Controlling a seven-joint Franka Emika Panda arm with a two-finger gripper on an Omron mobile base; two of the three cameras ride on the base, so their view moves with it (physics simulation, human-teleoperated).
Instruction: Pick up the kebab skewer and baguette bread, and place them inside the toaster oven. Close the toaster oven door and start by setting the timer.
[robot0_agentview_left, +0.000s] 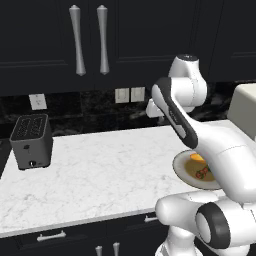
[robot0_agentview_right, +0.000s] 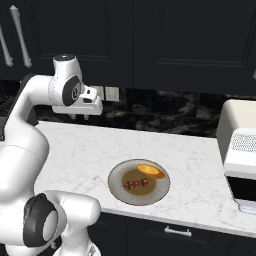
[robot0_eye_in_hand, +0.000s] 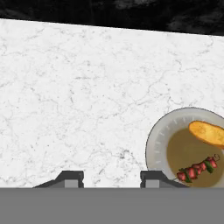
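Kebab skewer (robot0_agentview_right: 135, 184) with red and dark green chunks lies on a round grey plate (robot0_agentview_right: 117, 188) near the front edge of the white marble counter (robot0_agentview_right: 190, 155). Baguette bread (robot0_agentview_right: 150, 171), a golden-orange oval piece, rests on the same plate just beyond the skewer and toward the plate's right; the 2 items sit close together, and whether they touch cannot be told. In the hand view the plate (robot0_eye_in_hand: 154, 144) appears at lower right, carrying the skewer (robot0_eye_in_hand: 197, 169) and the bread (robot0_eye_in_hand: 207, 132), while the gripper (robot0_eye_in_hand: 112, 179) shows 2 dark fingertips (robot0_eye_in_hand: 70, 178) set apart with bare counter between them and nothing held. The gripper hangs above the counter to the left of the plate and clear of it. In the left base view the arm hides the right part of the plate (robot0_agentview_left: 180, 167), leaving only part of the bread (robot0_agentview_left: 197, 157) and skewer (robot0_agentview_left: 202, 173) visible.

Toaster oven (robot0_agentview_right: 239, 150), cream-white with a rounded top, stands at the right end of the counter, well apart from the plate; its front lies at the frame edge, so the door's position cannot be told. A small dark grey slot toaster (robot0_agentview_left: 31, 140) stands at the counter's left end. Behind the counter runs a dark marbled backsplash (robot0_agentview_right: 170, 116) bearing pale wall outlets (robot0_agentview_left: 129, 94), and above it hang dark cabinets (robot0_agentview_left: 45, 35) with 2 long silver handles (robot0_agentview_left: 77, 40).
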